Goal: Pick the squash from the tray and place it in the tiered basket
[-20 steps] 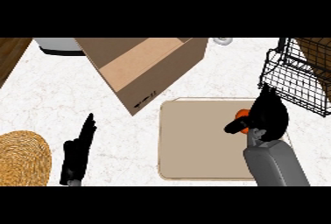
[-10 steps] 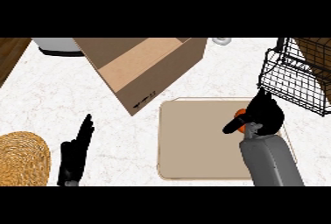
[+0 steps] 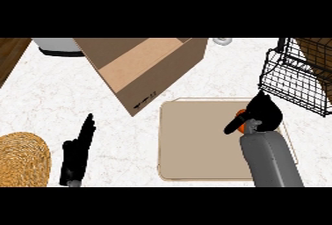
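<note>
A beige tray (image 3: 194,140) lies flat on the white counter, right of centre. Over its right side my right hand (image 3: 261,115) curls round an orange squash (image 3: 242,124), of which only a small orange patch shows beneath the fingers and thumb. The black wire tiered basket (image 3: 295,81) stands at the right edge, just up and right of that hand. My left hand (image 3: 77,151) rests open at the lower left, fingers straight and pointing up, apart from everything.
An open cardboard box (image 3: 146,63) lies tilted behind the tray's upper left corner. A woven straw mat (image 3: 19,158) sits at the lower left edge. A grey-white appliance (image 3: 58,45) stands at the back left, and a small white object (image 3: 222,40) at the back.
The right hand with the squash has stayed almost still. The left hand has stayed still.
</note>
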Available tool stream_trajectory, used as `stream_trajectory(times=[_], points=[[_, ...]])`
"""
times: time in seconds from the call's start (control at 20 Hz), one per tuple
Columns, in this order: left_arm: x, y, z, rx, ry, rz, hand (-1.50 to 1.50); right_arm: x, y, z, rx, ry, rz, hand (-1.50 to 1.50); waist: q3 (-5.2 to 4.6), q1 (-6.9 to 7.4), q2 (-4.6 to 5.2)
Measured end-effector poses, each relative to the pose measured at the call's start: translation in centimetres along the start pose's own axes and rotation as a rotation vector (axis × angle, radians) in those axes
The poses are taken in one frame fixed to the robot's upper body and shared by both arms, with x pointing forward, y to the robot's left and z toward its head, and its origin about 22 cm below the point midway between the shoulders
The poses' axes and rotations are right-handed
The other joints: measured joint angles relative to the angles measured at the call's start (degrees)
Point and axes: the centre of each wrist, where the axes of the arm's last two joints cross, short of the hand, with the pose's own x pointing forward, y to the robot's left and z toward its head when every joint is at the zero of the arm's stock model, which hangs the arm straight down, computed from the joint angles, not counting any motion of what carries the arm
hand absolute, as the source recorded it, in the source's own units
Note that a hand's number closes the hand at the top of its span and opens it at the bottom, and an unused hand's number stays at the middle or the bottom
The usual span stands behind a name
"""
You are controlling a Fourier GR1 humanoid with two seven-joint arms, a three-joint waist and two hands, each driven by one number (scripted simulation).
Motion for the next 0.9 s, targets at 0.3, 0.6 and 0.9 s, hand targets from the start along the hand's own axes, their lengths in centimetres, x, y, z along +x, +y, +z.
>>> stream_trajectory(times=[0.3, 0.6, 0.9], points=[[0.1, -0.2, 0.1, -0.004, -0.001, 0.001, 0.0, -0.5, 0.8, -1.2, 0.053, 0.03, 0.005, -1.5, 0.0, -0.05, 0.0], [0.0, -0.1, 0.5, 0.001, 0.0, 0.001, 0.0, -1.1, 1.1, -2.1, 0.089, 0.053, -0.006, -1.5, 0.0, -0.11, -0.03], [0.0, -0.1, 0.3, 0.002, 0.001, 0.0, 0.0, -1.4, 2.4, -2.6, 0.104, 0.066, 0.016, 1.5, 0.0, -0.09, 0.0]])
